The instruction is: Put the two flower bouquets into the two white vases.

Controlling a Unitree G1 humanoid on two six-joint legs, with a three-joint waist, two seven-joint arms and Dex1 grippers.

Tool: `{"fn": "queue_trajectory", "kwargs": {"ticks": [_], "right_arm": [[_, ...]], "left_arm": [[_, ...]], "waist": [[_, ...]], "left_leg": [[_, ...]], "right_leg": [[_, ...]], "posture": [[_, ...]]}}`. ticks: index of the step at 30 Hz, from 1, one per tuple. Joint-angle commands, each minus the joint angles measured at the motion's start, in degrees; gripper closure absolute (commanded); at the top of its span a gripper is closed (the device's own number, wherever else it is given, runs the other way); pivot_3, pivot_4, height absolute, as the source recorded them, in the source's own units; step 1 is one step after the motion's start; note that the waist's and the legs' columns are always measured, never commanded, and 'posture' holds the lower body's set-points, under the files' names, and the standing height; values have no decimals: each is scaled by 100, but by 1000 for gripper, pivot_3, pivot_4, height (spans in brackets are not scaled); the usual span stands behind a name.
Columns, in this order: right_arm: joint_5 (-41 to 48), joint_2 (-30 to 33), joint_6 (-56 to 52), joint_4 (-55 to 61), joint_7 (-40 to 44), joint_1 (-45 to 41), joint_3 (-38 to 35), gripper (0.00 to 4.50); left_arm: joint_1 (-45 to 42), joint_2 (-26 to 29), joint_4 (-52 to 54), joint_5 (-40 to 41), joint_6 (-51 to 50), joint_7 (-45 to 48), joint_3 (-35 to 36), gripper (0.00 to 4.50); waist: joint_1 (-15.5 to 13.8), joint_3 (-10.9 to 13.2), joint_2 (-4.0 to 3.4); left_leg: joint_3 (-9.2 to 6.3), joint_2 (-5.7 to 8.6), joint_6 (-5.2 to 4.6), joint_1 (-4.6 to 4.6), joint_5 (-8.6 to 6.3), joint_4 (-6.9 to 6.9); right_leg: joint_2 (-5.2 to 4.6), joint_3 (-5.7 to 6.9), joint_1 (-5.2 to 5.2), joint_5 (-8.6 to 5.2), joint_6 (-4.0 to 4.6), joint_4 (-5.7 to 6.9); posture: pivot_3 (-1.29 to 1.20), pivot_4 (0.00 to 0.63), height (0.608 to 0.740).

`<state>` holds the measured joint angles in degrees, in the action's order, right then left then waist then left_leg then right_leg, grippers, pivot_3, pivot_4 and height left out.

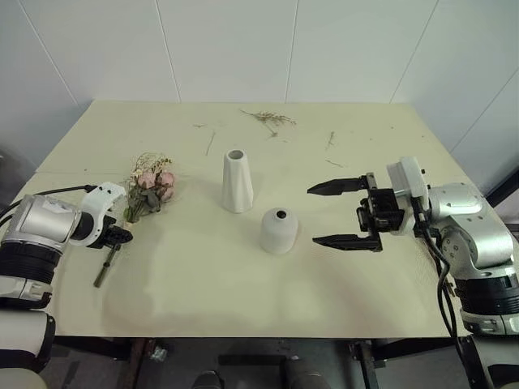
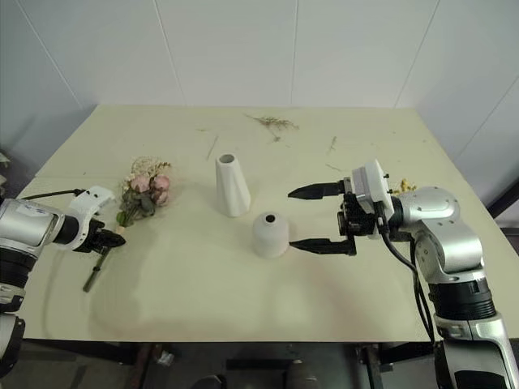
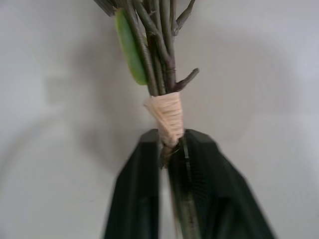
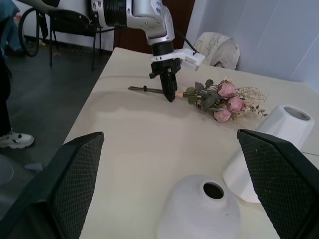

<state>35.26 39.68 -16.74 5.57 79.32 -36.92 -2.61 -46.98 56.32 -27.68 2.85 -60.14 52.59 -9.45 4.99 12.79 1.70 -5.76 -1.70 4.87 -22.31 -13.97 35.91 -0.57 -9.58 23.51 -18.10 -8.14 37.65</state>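
The pink rose bouquet [image 1: 151, 185] lies on the table's left side, its bound stems [image 3: 168, 117] pointing toward the near edge. My left gripper [image 1: 118, 237] is shut on those stems just below the twine wrap. The tall cone vase [image 1: 237, 181] stands upright mid-table, and the short rounded vase [image 1: 279, 231] stands just in front and to the right of it. My right gripper [image 1: 315, 215] hovers open to the right of the short vase, with nothing between its fingers [image 4: 75, 169]. A few yellow blossoms [image 2: 400, 186] peek out behind my right wrist.
Loose dried twig scraps [image 1: 272, 119] lie near the table's far edge, with thin bits [image 1: 331, 139] to their right. The cream table [image 1: 203, 292] ends at a white wall behind. In the right wrist view, a person's leg [image 4: 7, 99] and a chair [image 4: 75, 22] stand beyond the table's left side.
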Motion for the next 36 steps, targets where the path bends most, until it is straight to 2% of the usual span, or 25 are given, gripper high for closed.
{"fn": "queue_trajectory", "kwargs": {"ticks": [1,5,12,14,21,24,30,33,36], "right_arm": [[348,95,-191,472,-205,-18,-332,0],[299,286,-203,529,-187,186,-461,0],[-36,815,112,-100,-41,474,-806,0],[-124,945,231,-255,9,580,-860,0],[-209,1123,364,-293,-143,728,-1084,0],[-259,1142,415,-380,-191,725,-1108,0],[-282,1086,420,-322,-335,778,-1098,0],[-289,1064,422,-324,-409,766,-1090,0],[-283,1043,420,-307,-484,773,-1083,0]], "left_arm": [[159,-51,-444,15,128,-50,130,4499],[138,-171,-726,176,246,-95,448,4499],[-85,-497,-1066,937,1735,130,1778,4499],[-213,-455,-1191,1057,1815,227,1934,4499],[-568,-764,-746,2102,2541,828,2843,4499],[-841,-1093,-679,2421,2961,715,3147,4499],[-1266,-2149,-112,3281,3667,533,3669,4499],[-1391,-2684,-3,3446,4064,385,3686,4499],[-1592,-3148,-334,3448,4736,184,3738,4499]], "waist": [[-1,-1,-1],[-15,-3,-3],[-80,-1,1],[-81,-1,4],[-54,-1,4],[-61,-1,4],[-53,-2,5],[-64,-1,5],[-49,-1,6]], "left_leg": [[0,0,0,0,0,-1],[0,0,0,6,0,2],[-1,2,-2,-1,3,11],[0,2,-1,-8,3,12],[-1,1,1,-15,-2,-12],[-1,1,2,-17,-3,-11],[0,2,3,-17,-3,3],[0,2,3,-18,-3,6],[0,3,3,-17,-3,10]], "right_leg": [[0,0,0,0,0,0],[0,0,-5,0,1,2],[-1,2,-7,2,-2,-4],[-3,2,-7,6,-7,-17],[-6,2,6,5,-7,-24],[-8,3,6,4,-8,-26],[-7,3,2,6,-11,-22],[-8,2,0,9,-16,-24],[-8,1,-1,11,-18,-23]], "posture": [[0,150,740],[0,150,740],[0,150,740],[0,150,740],[0,150,740],[0,150,740],[0,150,740],[0,150,740],[0,150,740]]}}
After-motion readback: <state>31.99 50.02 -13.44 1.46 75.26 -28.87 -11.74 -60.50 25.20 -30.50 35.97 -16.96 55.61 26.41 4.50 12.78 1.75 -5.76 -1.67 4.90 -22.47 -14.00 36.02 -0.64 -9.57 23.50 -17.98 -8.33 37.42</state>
